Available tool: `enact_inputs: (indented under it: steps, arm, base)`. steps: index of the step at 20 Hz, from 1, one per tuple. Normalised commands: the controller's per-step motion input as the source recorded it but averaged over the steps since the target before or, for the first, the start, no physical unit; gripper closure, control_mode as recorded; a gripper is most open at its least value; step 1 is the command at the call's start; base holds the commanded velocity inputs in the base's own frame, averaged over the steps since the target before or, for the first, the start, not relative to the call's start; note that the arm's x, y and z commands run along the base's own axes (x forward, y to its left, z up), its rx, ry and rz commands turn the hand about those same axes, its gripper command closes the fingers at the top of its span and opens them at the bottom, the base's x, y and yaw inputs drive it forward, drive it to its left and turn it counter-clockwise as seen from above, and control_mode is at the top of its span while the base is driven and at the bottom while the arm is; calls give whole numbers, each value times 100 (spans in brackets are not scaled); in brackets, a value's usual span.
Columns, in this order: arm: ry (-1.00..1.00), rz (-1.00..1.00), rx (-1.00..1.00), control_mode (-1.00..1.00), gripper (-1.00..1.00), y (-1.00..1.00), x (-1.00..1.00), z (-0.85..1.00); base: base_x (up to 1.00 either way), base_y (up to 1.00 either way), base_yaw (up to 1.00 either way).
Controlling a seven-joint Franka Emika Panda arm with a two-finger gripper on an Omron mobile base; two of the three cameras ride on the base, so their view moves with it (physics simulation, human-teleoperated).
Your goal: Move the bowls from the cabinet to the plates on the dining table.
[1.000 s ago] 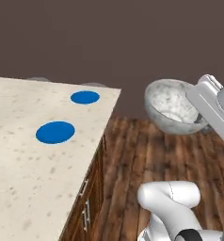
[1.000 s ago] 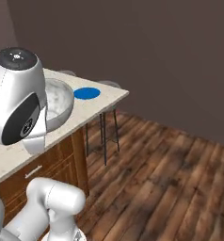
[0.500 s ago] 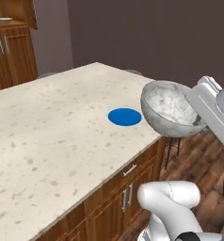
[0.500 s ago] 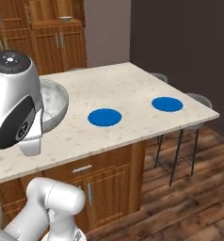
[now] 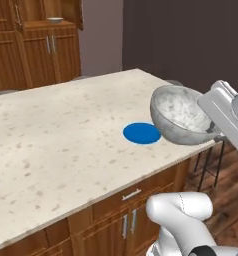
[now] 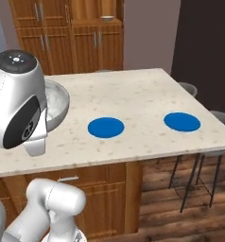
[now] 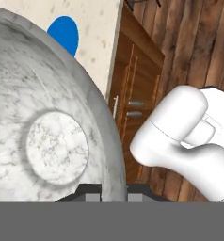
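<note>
Fingers (image 7: 115,192) clamped on the rim of the grey-white marbled bowl (image 5: 182,115), carried tilted in the air over the tabletop (image 5: 66,135) edge, just beside the nearer blue plate (image 5: 141,133). Second blue plate (image 6: 182,121) lies well apart; beige bowl (image 5: 55,20) sits on a cabinet (image 5: 36,30) shelf. Risk, as I judge it: a one-sided rim grip on a deep tilted bowl could slip or swing, landing it off-centre or clipping the table edge.
</note>
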Motion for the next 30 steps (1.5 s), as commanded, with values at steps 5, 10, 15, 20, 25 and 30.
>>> enact_inputs:
  steps: [5,10,15,20,25,30]
  arm:
    - [0,0,0,100,100,0,0,0]
    - [0,0,0,100,100,0,0,0]
    - [0,0,0,100,100,0,0,0]
    - [0,0,0,100,100,0,0,0]
    - [0,0,0,100,100,0,0,0]
    - [0,0,0,100,100,0,0,0]
  base:
    - [25,-76,27]
    - [19,-74,16]
    - [86,-9,0]
    - [65,5,8]
    - [0,0,0]
    - [0,0,0]
